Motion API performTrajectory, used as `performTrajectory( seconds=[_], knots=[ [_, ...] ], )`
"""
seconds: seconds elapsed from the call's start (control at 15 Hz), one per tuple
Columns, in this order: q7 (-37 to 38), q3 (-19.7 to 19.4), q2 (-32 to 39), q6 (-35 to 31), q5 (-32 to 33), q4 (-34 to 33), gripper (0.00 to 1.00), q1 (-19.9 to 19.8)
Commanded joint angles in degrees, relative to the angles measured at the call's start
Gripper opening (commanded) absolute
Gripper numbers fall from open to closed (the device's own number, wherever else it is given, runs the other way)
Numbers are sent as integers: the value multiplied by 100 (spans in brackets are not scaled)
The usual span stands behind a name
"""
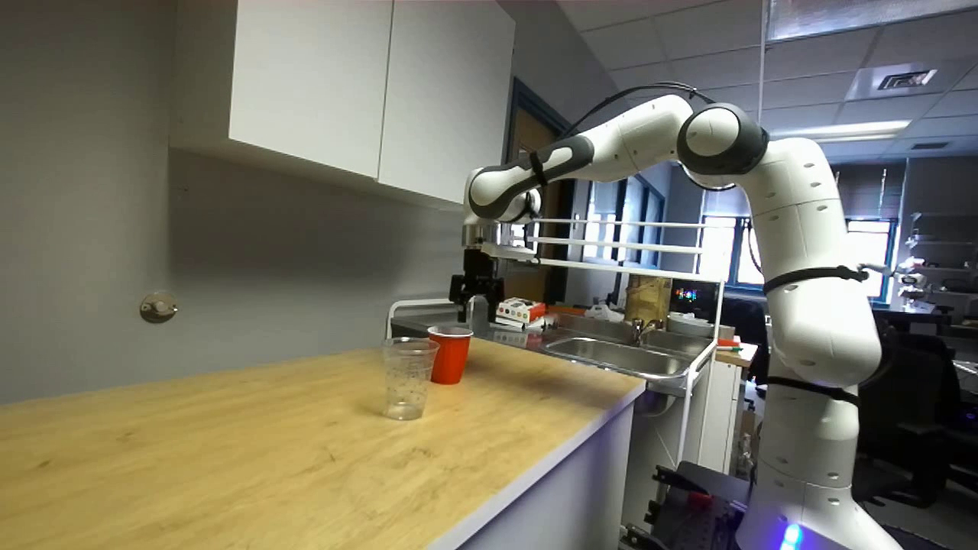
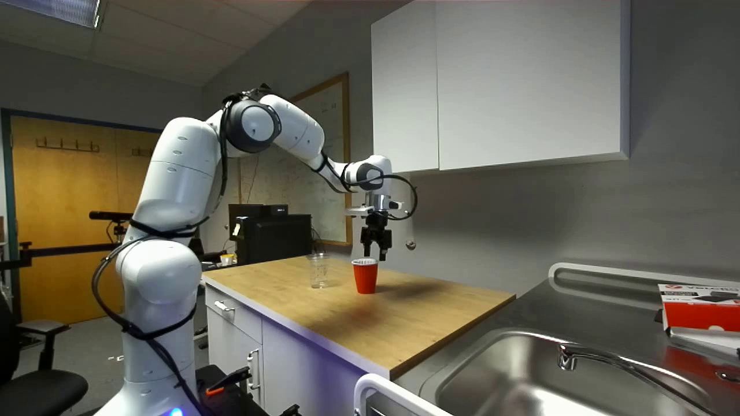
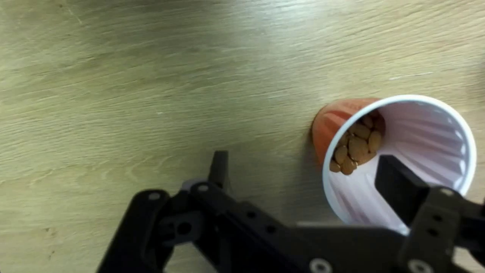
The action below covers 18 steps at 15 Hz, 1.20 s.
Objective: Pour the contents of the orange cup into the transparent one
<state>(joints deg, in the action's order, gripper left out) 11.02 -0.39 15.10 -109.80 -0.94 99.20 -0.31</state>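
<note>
Orange cup, not yet grasped: the hand hung above, off-centre, jaws spread wide, gripping nothing. The cup stood upright on the tabletop, almonds inside; lift and pour apparently remained. Nearby stood the transparent cup; a wall cabinet overhead might have restricted lifting.
</note>
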Motion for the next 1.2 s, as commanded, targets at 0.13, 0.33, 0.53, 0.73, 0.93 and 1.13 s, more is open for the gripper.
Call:
performTrajectory(
  seconds=[0.13, 0.33, 0.53, 0.73, 0.93, 1.13],
  knots=[
    [-75, 7, 325, -157, -241, 14, 75, 26],
    [-81, 11, 463, -163, -225, -13, 59, 50],
    [-58, 14, 522, -166, -197, -17, 36, 87],
    [-57, 21, 514, -183, -205, -27, 14, 110],
    [-66, 30, 507, -247, -227, -52, 6, 125],
    [-56, 29, 506, -282, -230, -84, 8, 140]
  ],
)
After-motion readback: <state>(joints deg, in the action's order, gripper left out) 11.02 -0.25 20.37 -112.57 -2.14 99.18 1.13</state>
